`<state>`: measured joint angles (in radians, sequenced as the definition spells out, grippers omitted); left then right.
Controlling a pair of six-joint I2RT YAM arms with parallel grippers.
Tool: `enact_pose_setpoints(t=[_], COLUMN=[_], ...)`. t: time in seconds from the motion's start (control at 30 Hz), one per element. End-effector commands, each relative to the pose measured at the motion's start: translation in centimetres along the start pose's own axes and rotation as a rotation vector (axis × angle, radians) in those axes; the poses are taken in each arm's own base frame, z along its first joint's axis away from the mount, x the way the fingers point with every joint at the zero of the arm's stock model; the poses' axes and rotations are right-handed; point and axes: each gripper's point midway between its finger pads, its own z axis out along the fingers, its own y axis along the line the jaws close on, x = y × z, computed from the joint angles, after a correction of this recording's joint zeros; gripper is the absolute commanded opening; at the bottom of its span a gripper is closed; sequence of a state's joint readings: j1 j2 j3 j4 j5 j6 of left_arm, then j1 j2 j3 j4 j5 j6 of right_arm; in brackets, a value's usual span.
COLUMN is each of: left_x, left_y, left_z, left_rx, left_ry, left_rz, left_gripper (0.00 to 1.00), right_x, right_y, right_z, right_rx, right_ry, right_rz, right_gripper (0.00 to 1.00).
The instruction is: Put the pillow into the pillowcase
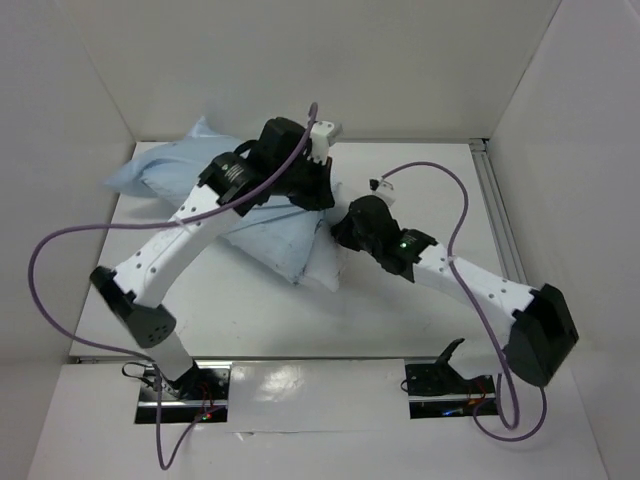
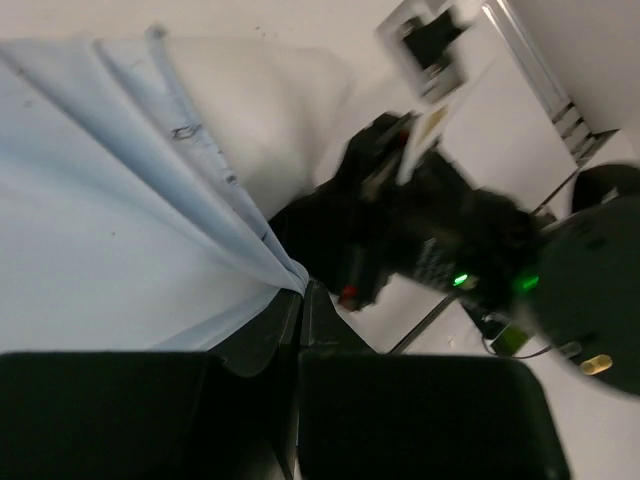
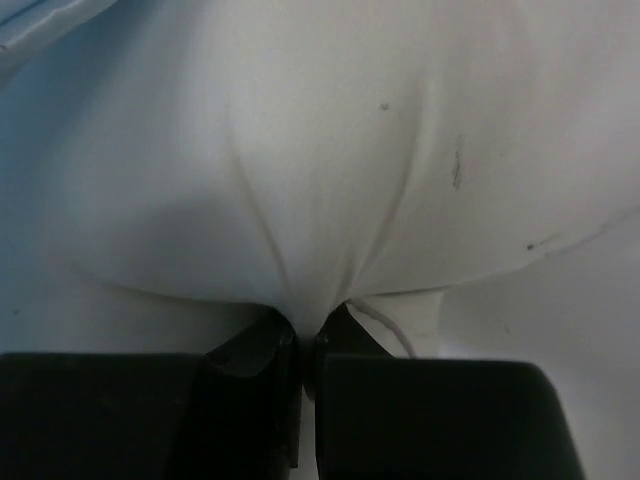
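Left gripper (image 2: 300, 298): jaws pinched shut on a fold of the one wrinkled light blue thin-fabric pillowcase (image 2: 110, 230). Right gripper (image 3: 305, 335): clamped on the one plump white fabric pillow (image 3: 330, 150), which bulges just ahead of its tips.

Right wrist view. The right tool (image 3: 305, 335) occupies the bottom edge, its two black fingers (image 3: 250, 355) pressed together on a pinch of white fabric belonging to the pillow (image 3: 320, 170). Creases fan upward from the pinch point across the cloth, which fills nearly the whole frame. A few small dark specks (image 3: 456, 165) mark the fabric right of centre. A thin pale thread (image 3: 385, 322) curves away just beside the right-hand finger. The light blue pillowcase (image 3: 25, 20) shows at the upper left corner and down the left side, against the pillow. The paler zone at lower right is possibly the surface (image 3: 590, 330); focus is too soft to tell.
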<state>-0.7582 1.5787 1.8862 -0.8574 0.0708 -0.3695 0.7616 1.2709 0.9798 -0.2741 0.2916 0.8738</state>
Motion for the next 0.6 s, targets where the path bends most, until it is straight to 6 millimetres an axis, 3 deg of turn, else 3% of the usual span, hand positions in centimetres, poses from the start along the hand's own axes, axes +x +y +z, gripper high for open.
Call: enact_pose_setpoints(t=[0.0, 0.07, 0.1, 0.17, 0.2, 0.23, 0.3, 0.33, 0.4, 0.43, 0.47, 0.5, 0.53, 0.57], left_x=[-3.1, -2.9, -1.6, -0.6, -0.6, 1.3, 2.8, 4.5, 5.7, 6.3, 7.0, 7.7, 7.7, 8.4], left_y=[-5.4, -7.1, -7.9, -7.8, -7.1, -6.4, -4.6, -3.5, -1.1, -0.4, 0.1, 0.6, 0.5, 0.4], left_z=[1.6, 1.4, 1.3, 1.2, 1.3, 1.5, 2.0, 2.4, 3.2, 3.4, 3.2, 3.7, 3.5, 3.2], left_rx=[0.312, 0.395, 0.4, 0.388, 0.375, 0.35, 0.279, 0.235, 0.126, 0.088, 0.062, 0.016, -0.013, -0.049], left_ry=[0.008, 0.029, 0.044, 0.043, 0.023, 0.061, 0.079, 0.112, 0.125, 0.139, 0.164, 0.183, 0.183, 0.203], left_rz=[-0.029, -0.028, -0.014, -0.032, -0.035, -0.057, -0.074, -0.085, -0.09, -0.102, -0.106, -0.113, -0.114, -0.132], left_gripper=[0.0, 0.0, 0.0, 0.0, 0.0, 0.0, 0.0, 0.0, 0.0, 0.11, 0.33, 0.74, 0.84, 0.89], right_x=[-1.9, -2.7, -2.3, -3.2, -3.0, -3.5, -3.5, -3.7, -4.2, -4.9, -4.0, -3.7, -3.7, -3.4], right_y=[3.4, 1.8, 0.9, -0.3, -0.7, -1.0, -1.2, -1.4, -2.1, -1.9, -2.8, -3.4, -3.4, -3.7], right_z=[4.6, 6.6, 7.7, 8.4, 8.5, 7.9, 6.9, 5.7, 4.5, 3.4, 3.2, 3.1, 2.7, 2.7], right_rx=[-0.112, -0.107, -0.094, -0.089, -0.091, -0.113, -0.127, -0.137, -0.135, -0.153, -0.139, -0.124, -0.13, -0.123], right_ry=[-0.075, -0.072, -0.056, -0.064, -0.054, -0.062, -0.071, -0.09, -0.12, -0.146, -0.135, -0.136, -0.14, -0.134], right_rz=[0.105, 0.177, 0.2, 0.263, 0.281, 0.301, 0.318, 0.331, 0.351, 0.368, 0.381, 0.38, 0.381, 0.389], right_gripper=[0.0, 0.0, 0.0, 0.0, 0.0, 0.0, 0.0, 0.0, 0.0, 0.0, 0.0, 0.0, 0.0, 0.0])
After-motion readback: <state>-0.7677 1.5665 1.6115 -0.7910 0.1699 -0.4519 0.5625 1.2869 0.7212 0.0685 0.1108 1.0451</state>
